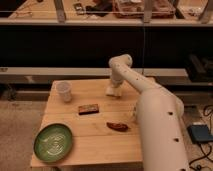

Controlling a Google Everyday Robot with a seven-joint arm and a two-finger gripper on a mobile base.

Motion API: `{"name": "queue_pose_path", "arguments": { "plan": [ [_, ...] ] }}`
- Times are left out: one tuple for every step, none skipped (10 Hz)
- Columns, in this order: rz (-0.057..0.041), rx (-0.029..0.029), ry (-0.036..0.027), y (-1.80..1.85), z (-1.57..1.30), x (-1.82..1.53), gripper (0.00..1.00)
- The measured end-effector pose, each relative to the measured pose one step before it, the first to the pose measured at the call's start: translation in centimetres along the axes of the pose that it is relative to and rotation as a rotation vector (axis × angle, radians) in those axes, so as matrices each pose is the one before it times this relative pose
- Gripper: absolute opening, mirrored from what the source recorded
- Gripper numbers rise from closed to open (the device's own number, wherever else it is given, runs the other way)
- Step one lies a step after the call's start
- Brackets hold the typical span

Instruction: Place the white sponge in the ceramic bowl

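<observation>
**Pincer at the sponge, well away from the bowl**

The pincer (116, 86) hung at the sponge (114, 92), which lay on the counter (95, 132) well apart from the bowl (53, 142), diagonally across toward the far right. Whether the pincer was wide or narrow could not be told, but it was not gripping; it possibly touched the sponge. The sponge looked light and soft, likely to squash. A gentle hold across its narrow middle would suit.

A light wooden table (95, 145) carries, among other things, a translucent plastic cup (64, 91) upright near its far left corner, a flat brown rectangular block (88, 108) near the middle, and a dark red elongated piece (118, 126) nearer the front. The tool (115, 90) is down at the table's far side, right of the cup.
</observation>
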Motion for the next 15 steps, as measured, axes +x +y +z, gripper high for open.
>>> {"name": "queue_pose_path", "arguments": {
  "plan": [
    [0.00741,-0.00545,-0.00381,0.189,0.521,-0.090,0.62],
    [0.00973,-0.00519,-0.00547,0.202,0.462,-0.011,0.62],
    [0.00687,-0.00375,-0.00664,0.167,0.377,0.013,0.61],
    [0.00065,-0.00130,-0.00553,0.086,0.253,-0.020,0.56],
    [-0.00400,0.00700,-0.00643,-0.209,0.082,-0.085,0.44],
    [-0.00366,0.00014,-0.00436,-0.040,-0.016,-0.081,0.36],
    [-0.00389,0.00238,-0.00576,-0.112,-0.085,-0.146,0.28],
    [-0.00692,0.00587,-0.01098,-0.263,-0.358,-0.364,0.17],
    [-0.00857,0.01520,-0.02123,-0.554,-0.658,-0.744,0.05],
    [-0.00379,0.01952,-0.02188,-0.560,-0.707,-0.558,0.00],
    [-0.00191,0.02531,-0.03298,-0.663,-0.976,-0.776,0.00],
    [-0.00943,0.04589,-0.05577,-1.149,-1.872,-1.479,0.00],
    [-0.01186,0.03382,-0.04108,-0.820,-1.400,-1.259,0.00],
    [-0.01760,0.04042,-0.06096,-0.931,-1.834,-1.930,0.00],
    [-0.02715,0.04494,-0.09410,-0.934,-2.111,-3.137,0.00]
  ]
}}
